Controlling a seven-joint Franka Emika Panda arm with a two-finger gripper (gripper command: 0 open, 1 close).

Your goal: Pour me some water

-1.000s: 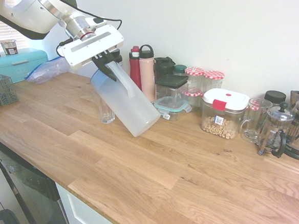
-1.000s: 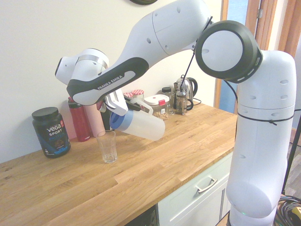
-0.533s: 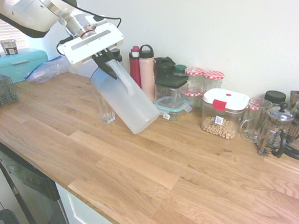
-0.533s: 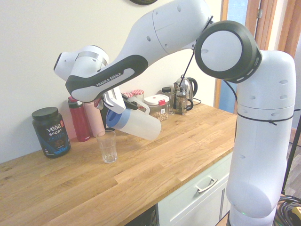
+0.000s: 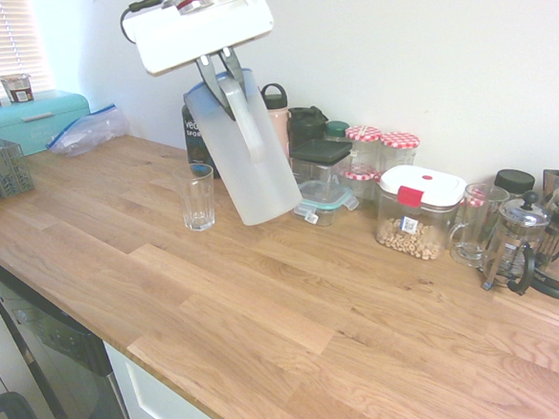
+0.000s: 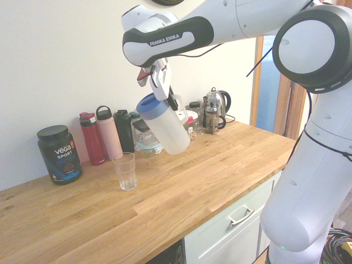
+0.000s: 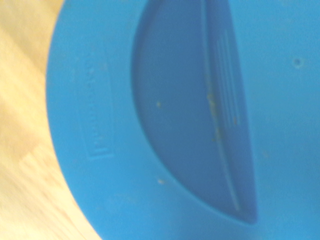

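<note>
Pouring appears to be ending: the frosted translucent plastic pitcher with a blue lid (image 5: 247, 149) is being swung up out of the steep tip it had a second ago and is now hanging nearly upright, only slightly leaning, well higher above the wooden countertop (image 5: 296, 304) than before. The gripper (image 5: 220, 72) is clamped tight on the pitcher's handle at the top, fingers pointing mostly down, so the pitcher is dangling directly beneath it. In the wrist view the blue lid (image 7: 190, 120) is filling almost the whole picture.

Standing on the countertop toward the wall-side edge, the clear ribbed drinking glass (image 5: 198, 196) is sitting just beside and below the pitcher's base, no longer under its spout; in the second exterior view the glass (image 6: 125, 171) is clear of the pitcher (image 6: 165, 127). Whether any water reached the glass is too faint to tell. My reading is that the arm is carrying the pitcher away to set it down.
</note>
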